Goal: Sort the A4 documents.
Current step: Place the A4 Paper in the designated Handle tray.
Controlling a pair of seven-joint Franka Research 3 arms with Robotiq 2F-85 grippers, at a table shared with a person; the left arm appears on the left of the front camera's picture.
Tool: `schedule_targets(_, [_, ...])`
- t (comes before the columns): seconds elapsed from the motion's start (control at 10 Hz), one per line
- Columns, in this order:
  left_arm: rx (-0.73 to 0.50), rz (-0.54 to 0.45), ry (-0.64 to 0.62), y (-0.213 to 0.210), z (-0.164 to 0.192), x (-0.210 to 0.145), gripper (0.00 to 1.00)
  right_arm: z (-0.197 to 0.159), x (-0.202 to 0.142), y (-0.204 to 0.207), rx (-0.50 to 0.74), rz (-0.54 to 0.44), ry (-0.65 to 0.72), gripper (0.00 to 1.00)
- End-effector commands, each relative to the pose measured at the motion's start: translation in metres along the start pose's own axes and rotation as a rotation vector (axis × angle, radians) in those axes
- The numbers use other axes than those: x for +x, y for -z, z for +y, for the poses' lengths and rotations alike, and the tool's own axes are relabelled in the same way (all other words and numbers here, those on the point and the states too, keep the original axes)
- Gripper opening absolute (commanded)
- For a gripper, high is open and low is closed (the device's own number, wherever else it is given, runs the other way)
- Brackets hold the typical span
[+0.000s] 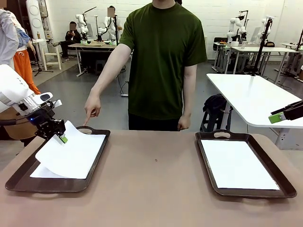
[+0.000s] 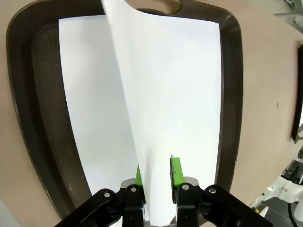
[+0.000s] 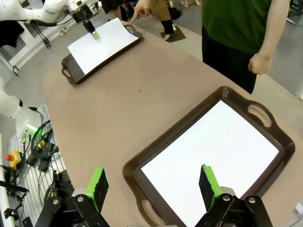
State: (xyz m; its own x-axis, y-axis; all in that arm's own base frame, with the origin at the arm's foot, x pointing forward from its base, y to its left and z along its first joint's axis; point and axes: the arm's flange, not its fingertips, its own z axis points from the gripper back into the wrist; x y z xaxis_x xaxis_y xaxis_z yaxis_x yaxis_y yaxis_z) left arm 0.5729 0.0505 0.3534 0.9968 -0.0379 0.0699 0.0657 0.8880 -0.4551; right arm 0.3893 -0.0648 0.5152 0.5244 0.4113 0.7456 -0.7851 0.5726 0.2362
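Left gripper (image 1: 62, 137), jaws parted around a lifted sheet (image 1: 75, 150) over the left tray (image 1: 19, 182); right tray (image 1: 284, 189) holds one sheet, sorting unfinished.

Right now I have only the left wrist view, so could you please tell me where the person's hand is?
Observer: The hand points down at the far handle of the left tray.
Operator: Thank you. What is in the other tray?
Observer: The right tray holds a sheet, lying flat.
Operator: And the right gripper?
Observer: The right gripper is open, hovering above that tray's near end.
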Motion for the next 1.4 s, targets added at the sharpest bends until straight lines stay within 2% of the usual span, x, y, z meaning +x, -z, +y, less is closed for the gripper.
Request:
schedule_targets(0.0, [0.021, 0.017, -0.007, 0.001, -0.002, 0.000, 0.59, 0.000, 0.001, 0.002, -0.002, -0.005, -0.005, 1.00])
schedule_targets(0.1, [0.039, 0.018, -0.007, 0.001, 0.000, 0.001, 0.43, 0.000, 0.001, 0.002, -0.002, -0.005, -0.005, 1.00])
schedule_targets(0.2, [0.073, 0.016, -0.008, 0.000, 0.001, 0.001, 0.79, 0.000, 0.001, 0.002, -0.002, -0.005, -0.005, 1.00])
schedule_targets(0.3, [0.077, 0.014, -0.012, -0.001, 0.004, 0.002, 0.63, 0.000, 0.001, 0.002, -0.002, -0.005, -0.005, 1.00])
schedule_targets(0.4, [0.076, 0.013, -0.014, 0.000, 0.005, 0.002, 0.98, 0.000, 0.001, 0.002, -0.002, -0.005, -0.005, 1.00])
schedule_targets(0.5, [0.084, 0.014, -0.011, -0.001, 0.004, 0.003, 0.82, 0.000, 0.001, 0.002, -0.002, -0.005, -0.005, 1.00])
schedule_targets(0.6, [0.087, 0.013, -0.008, -0.001, 0.003, 0.003, 1.00, 0.000, 0.001, 0.002, -0.002, -0.005, -0.005, 1.00])
schedule_targets(1.3, [0.117, -0.035, -0.045, 0.001, 0.009, -0.009, 1.00, 0.000, 0.001, 0.002, -0.002, -0.005, -0.005, 1.00])
